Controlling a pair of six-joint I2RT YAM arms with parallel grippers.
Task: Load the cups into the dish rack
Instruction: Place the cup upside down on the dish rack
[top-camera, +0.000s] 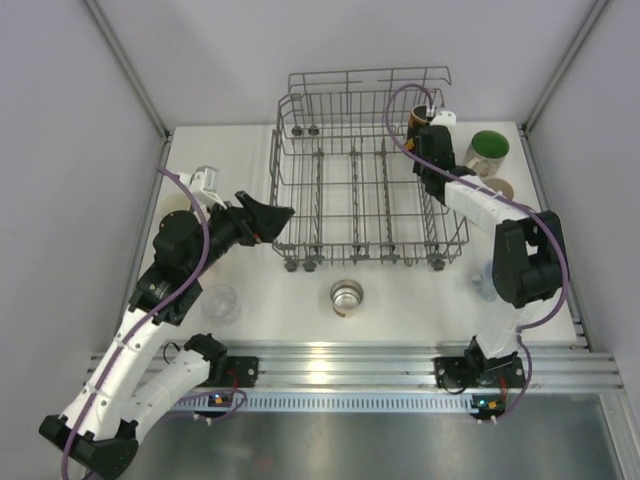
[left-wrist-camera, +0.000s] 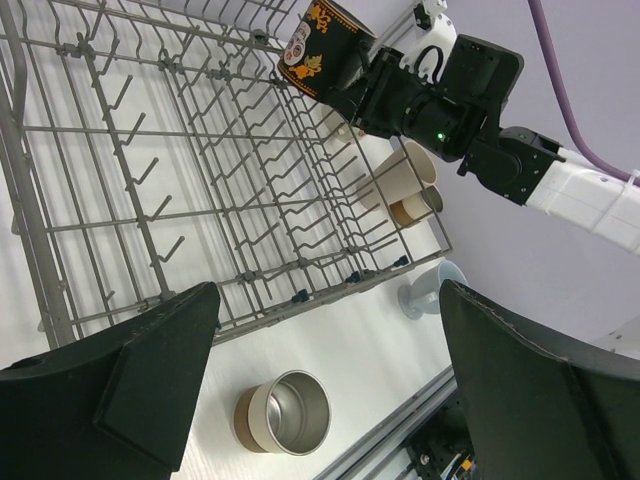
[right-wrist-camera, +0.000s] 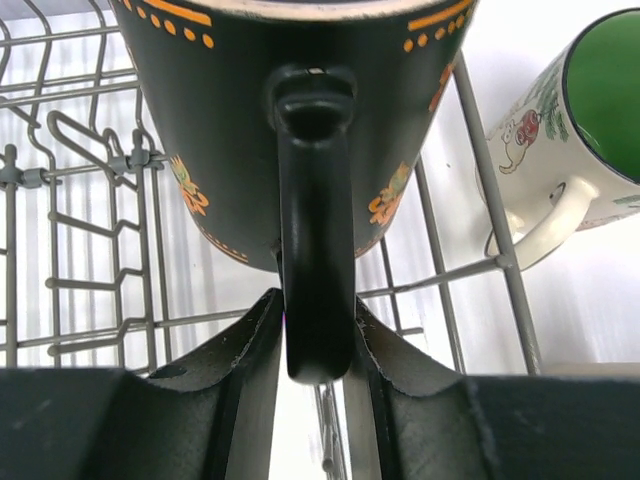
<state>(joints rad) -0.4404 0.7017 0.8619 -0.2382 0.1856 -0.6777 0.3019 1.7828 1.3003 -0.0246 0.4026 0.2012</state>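
The right end effector (right-wrist-camera: 318, 335) pinches the black mug (right-wrist-camera: 300, 130) by its handle above the 1 o'clock corner of the dish rack (top-camera: 360, 252), where it could swing, hit a wire and fall; the left end effector (top-camera: 268, 220), at 9 o'clock, is wide open and empty.

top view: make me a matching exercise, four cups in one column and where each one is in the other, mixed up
Things
1. black mug
2. steel cup
3. green-lined mug
4. clear cup

Places
a. on the table, just in front of the dish rack
b. on the table, right of the rack
c. in the right gripper, at the rack's far right corner
d. near left of the table, off the rack's corner

Pairs: 1-c, 2-a, 3-b, 4-d
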